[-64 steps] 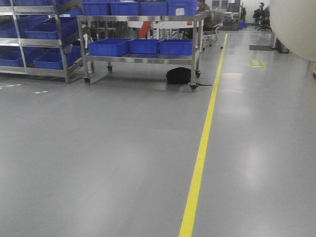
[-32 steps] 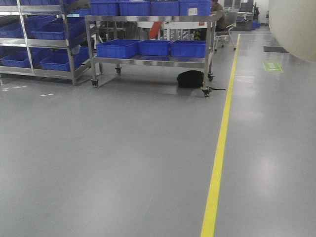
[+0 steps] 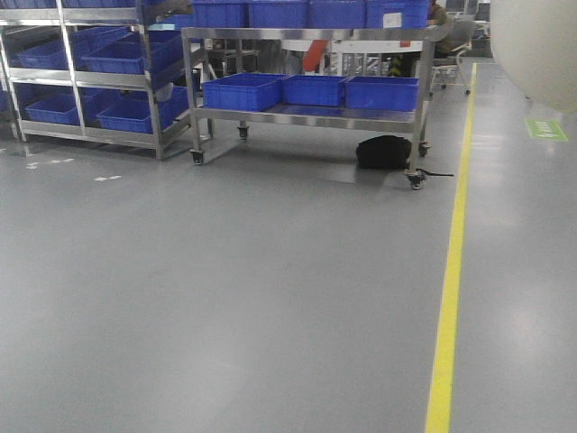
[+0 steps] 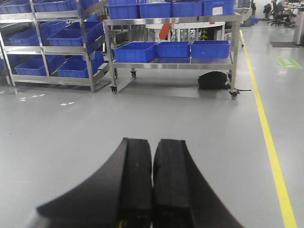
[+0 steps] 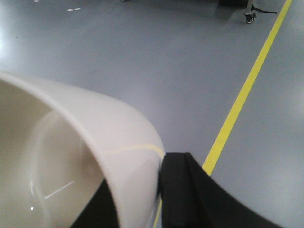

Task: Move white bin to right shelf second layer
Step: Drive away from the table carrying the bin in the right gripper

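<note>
The white bin (image 5: 71,156) is a glossy cream tub held up in the air. My right gripper (image 5: 142,175) is shut on its rim, with one black finger (image 5: 178,190) outside the wall and the other inside. The bin's rounded side fills the top right corner of the front view (image 3: 541,45). My left gripper (image 4: 153,142) is shut and empty, its pads pressed together above the grey floor. No shelf level with white rollers shows in any view.
A wheeled steel cart (image 3: 306,115) carrying blue crates (image 3: 311,90) stands ahead, with a black bag (image 3: 383,152) under it. A steel rack (image 3: 155,90) of blue crates is at the left. A yellow floor line (image 3: 449,271) runs along the right.
The cart, the rack and the yellow line have slid to the right in the front view and look nearer. The white bin stays in the top right corner.
</note>
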